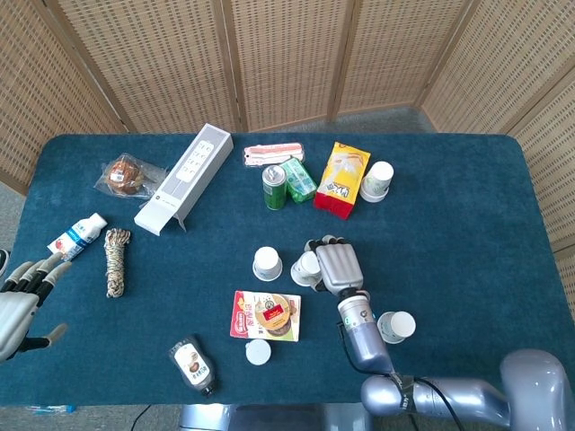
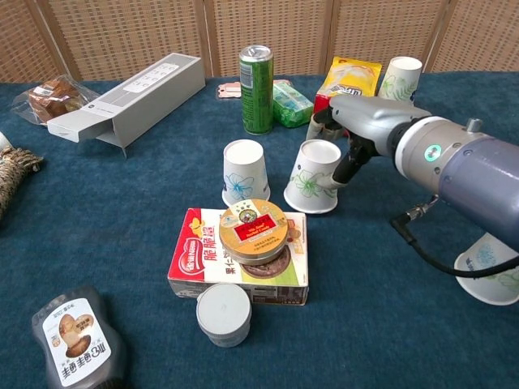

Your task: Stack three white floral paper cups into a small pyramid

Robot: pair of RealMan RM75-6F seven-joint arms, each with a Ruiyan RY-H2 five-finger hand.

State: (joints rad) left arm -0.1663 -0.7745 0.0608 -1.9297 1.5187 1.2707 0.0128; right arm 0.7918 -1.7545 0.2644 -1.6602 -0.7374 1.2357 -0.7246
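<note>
Now the right hand [image 2: 357,130] grips an upside-down floral paper cup [image 2: 315,176], fingers curled round its upper part — the cup is tilted, its rim resting on the blue table [image 2: 122,211]. A second inverted cup [image 2: 243,173] stands upright just beside it on the left, apart from it, and right behind the red biscuit box [image 2: 240,263] with the round tin [image 2: 254,223] on top. A third cup [image 2: 491,271] stands upside down near the right arm, well in from the table's edges, and a fourth [image 2: 401,79] stands at the back beside the yellow snack bag [image 2: 350,81]. In the head view the left hand [image 1: 22,296] hovers off the table's left edge — fingers spread, holding nothing.
</note>
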